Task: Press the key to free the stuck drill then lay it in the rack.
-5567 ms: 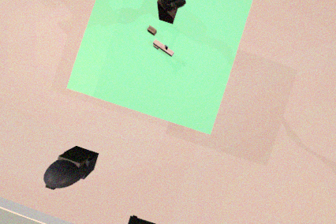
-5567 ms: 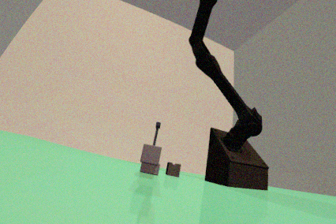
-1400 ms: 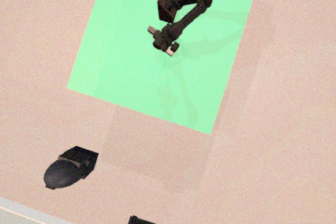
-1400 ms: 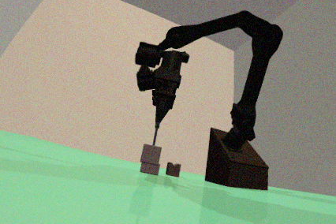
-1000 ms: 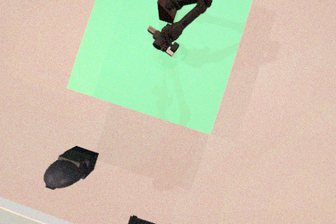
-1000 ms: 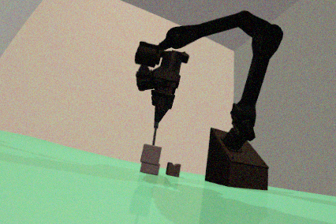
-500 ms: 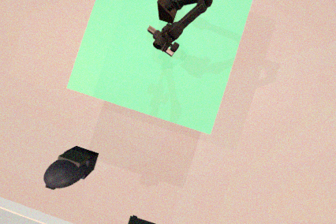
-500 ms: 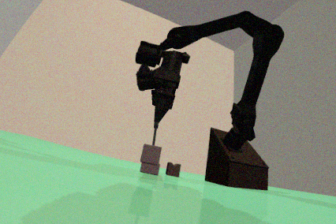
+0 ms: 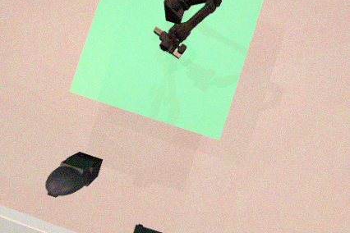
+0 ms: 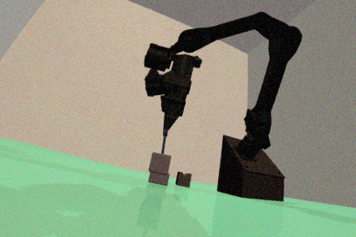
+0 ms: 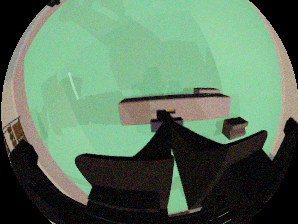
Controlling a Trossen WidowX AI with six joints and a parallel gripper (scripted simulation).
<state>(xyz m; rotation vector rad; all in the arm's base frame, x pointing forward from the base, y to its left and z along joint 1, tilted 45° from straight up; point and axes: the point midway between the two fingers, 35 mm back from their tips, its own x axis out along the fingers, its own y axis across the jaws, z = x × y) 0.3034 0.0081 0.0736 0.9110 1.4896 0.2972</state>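
From my exterior view I see the arm (image 10: 267,74) arching up from its dark base (image 10: 251,174) and bending down so the gripper (image 10: 167,130) points straight at the green mat (image 10: 83,204). Its fingers are pressed together to a narrow point with nothing between them. Directly under that point stands a thin upright rod, which I take to be the key (image 10: 164,144); its upper end meets the closed fingertips and its lower end goes into the top of a brownish block (image 10: 160,168). I cannot tell from this angle whether the tips truly touch the rod or hover just above it. The block sits on the mat in two stacked tiers, and just beside it, toward the base, lies a smaller dark notched piece (image 10: 183,179), apart from the block. In my wrist view the closed fingers converge to a tip right at the near face of a long pale bar-shaped block (image 11: 174,107), with a small dark stub at the tip; the small dark piece (image 11: 233,125) lies to the right of it. From the top view the gripper (image 9: 169,44) covers most of the block, and only the block's pale lower-right end sticks out; the piece showing at the upper left is the small notched one. I cannot make out the drill itself as a separate thing in any view, nor which piece is the rack.
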